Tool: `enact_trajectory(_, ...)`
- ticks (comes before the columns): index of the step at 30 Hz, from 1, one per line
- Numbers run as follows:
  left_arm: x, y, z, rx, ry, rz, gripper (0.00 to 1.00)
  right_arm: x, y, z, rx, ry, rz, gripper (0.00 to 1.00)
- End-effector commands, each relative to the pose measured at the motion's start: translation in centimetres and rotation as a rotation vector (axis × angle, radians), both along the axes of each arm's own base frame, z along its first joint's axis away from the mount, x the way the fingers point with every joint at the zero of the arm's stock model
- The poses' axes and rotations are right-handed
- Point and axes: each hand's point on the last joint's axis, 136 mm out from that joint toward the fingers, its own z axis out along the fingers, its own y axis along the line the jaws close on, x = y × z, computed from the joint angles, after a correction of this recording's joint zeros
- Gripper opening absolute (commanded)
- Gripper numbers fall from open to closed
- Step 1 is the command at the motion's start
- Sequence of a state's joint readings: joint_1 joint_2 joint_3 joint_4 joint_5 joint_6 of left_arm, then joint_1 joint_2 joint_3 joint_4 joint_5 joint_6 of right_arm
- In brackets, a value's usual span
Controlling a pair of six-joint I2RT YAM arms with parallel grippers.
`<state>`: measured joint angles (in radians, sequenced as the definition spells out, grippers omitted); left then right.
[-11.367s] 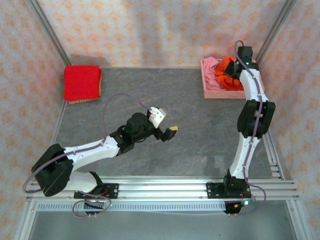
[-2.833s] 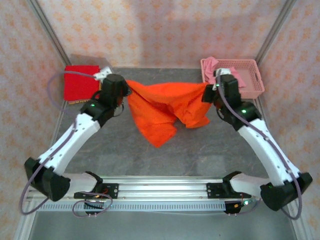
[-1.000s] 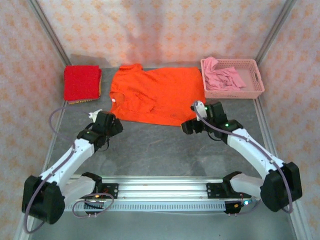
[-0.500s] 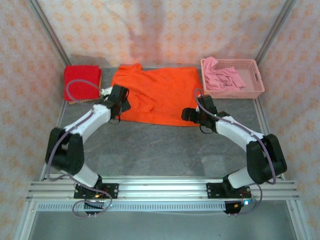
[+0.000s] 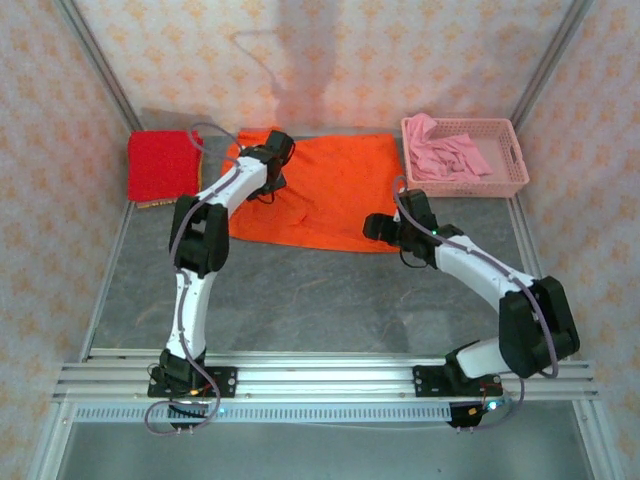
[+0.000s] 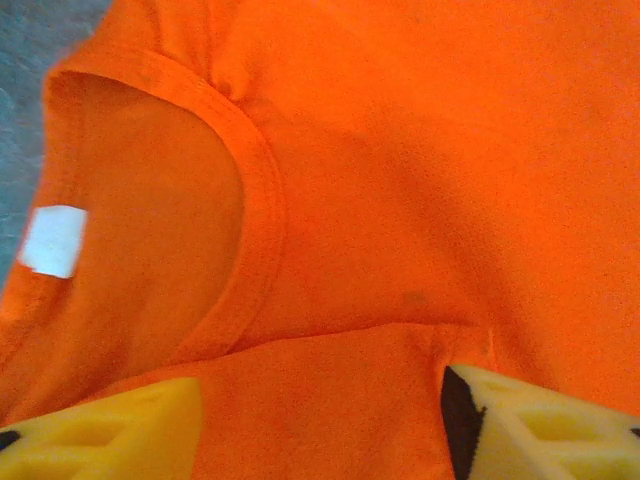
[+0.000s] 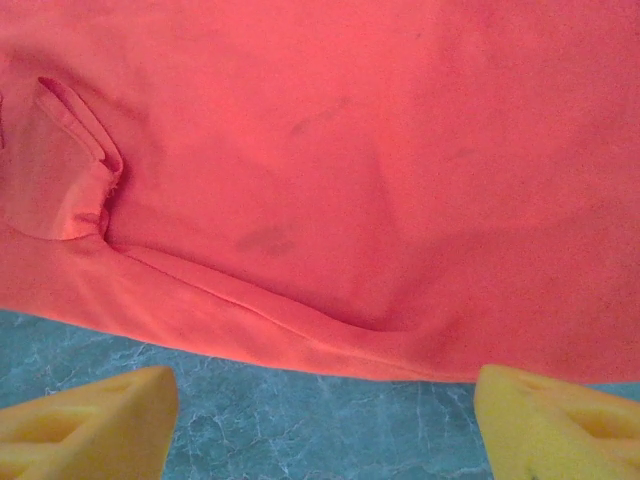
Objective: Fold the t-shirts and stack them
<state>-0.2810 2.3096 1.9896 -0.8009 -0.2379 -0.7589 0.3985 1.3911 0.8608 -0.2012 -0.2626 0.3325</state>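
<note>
Orange shirt [image 5: 340,190], 12 o'clock: close left tool [image 6: 320,400], open beside collar [image 6: 255,200], on both layers; lower open right tool [image 7: 325,400] onto hem [image 7: 300,340].

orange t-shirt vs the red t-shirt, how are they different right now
Pose: the orange t-shirt is spread out flat; the red t-shirt is folded into a compact square. Place: the orange one lies in the middle at the far edge, next to the pink basket; the red one sits in the far left corner. The left pincer is over the orange one's collar, not the red one. Both are plain cloth lying on the table.
</note>
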Motion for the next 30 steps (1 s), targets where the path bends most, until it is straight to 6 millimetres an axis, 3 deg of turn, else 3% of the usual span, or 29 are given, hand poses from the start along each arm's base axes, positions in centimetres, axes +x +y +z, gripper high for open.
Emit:
enact_trajectory(1, -0.5, -0.2, 0.0, 0.008, 0.06, 0.018, 0.61, -1.1, -0.6, -0.3, -0.027, 0.012, -0.003, 0.78)
enact_trajectory(15, 1.4, -2.7, -3.5, -0.057, 0.106, -0.022, 0.5, -1.8, -0.3, -0.6, 0.003, 0.022, 0.015, 0.78)
enact_trajectory(18, 1.5, -2.9, -4.1, -0.076, 0.116, -0.022, 0.37, -1.9, -0.3, -0.7, 0.004, 0.025, 0.016, 0.78)
enact_trajectory(20, 1.4, -3.0, -3.8, -0.081, 0.112, -0.012, 0.18, -1.9, -0.2, -0.5, 0.008, 0.021, 0.017, 0.78)
enact_trajectory(23, 1.6, -3.1, -2.5, -0.095, 0.078, -0.013, 0.0, -1.9, -0.2, -0.5, 0.011, 0.02, 0.014, 0.77)
enact_trajectory(30, 0.6, -2.3, 2.1, -0.074, 0.027, -0.021, 0.0, -1.9, 0.0, -0.5, 0.023, 0.019, 0.019, 0.77)
